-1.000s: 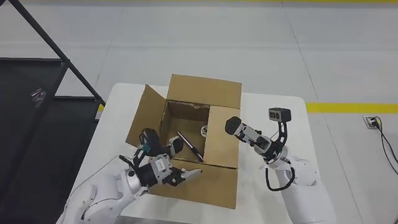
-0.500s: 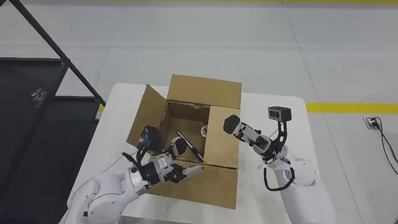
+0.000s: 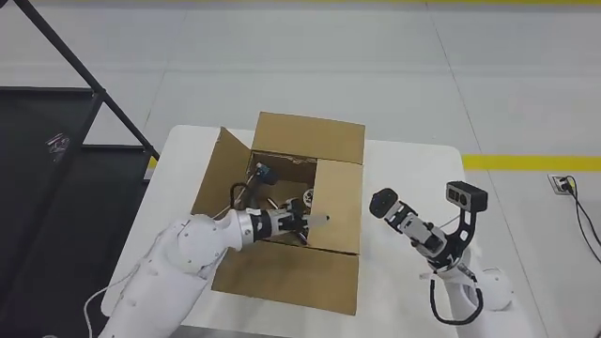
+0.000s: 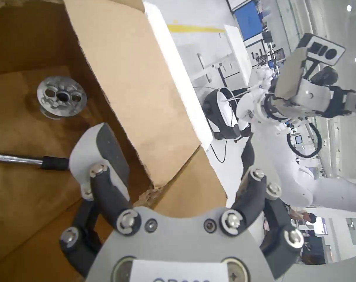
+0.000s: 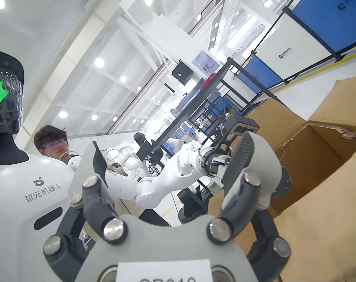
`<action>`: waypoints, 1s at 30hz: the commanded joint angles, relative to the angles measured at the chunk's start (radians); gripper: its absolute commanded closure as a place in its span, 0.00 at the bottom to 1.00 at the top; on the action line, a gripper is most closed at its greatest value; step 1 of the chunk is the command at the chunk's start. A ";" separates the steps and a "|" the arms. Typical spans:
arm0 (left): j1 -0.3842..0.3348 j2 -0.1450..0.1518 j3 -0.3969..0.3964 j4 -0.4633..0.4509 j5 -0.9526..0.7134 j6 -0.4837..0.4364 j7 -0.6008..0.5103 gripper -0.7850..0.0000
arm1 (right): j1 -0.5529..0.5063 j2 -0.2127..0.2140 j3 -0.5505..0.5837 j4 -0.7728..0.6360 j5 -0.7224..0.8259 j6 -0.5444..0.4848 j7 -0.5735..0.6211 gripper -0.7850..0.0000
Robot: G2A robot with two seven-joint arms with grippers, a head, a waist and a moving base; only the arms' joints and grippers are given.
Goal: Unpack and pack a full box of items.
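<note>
- The left gripper (image 3: 312, 218) is spread wide and holds nothing, at the box's rim.
- The metal spool (image 4: 61, 96) lies just ahead of 1 fingertip (image 4: 108, 146). It is likely dense, rigid and slick, so pinch across its flange.
- The thin rod (image 4: 16, 157) lies beside that fingertip and may roll.
- The right gripper (image 5: 172, 145) is spread and empty, outside the box.
</note>
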 commanded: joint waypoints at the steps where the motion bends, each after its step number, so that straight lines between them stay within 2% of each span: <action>1: -0.031 -0.011 0.033 0.047 -0.007 0.004 -0.004 0.00 | -0.017 0.011 0.006 -0.004 0.009 -0.009 -0.009 0.00; 9: -0.107 -0.051 0.116 0.171 -0.065 -0.045 -0.009 0.00 | -0.041 0.051 -0.014 -0.017 0.027 -0.046 -0.046 0.00; 17: -0.126 -0.068 0.123 0.217 -0.124 -0.115 0.004 0.00 | -0.026 0.082 -0.050 -0.003 0.042 -0.073 -0.073 0.00; 24: -0.110 -0.066 0.100 0.161 -0.130 -0.153 0.013 0.00 | -0.035 0.104 -0.058 -0.009 0.060 -0.143 -0.143 0.00; 26: -0.100 -0.065 0.090 0.129 -0.134 -0.172 0.024 0.00 | -0.049 0.109 -0.049 -0.013 0.085 -0.176 -0.177 0.00; 30: -0.084 -0.069 0.089 0.076 -0.125 -0.209 0.074 0.00 | -0.084 0.112 0.006 -0.040 0.178 -0.176 -0.177 0.00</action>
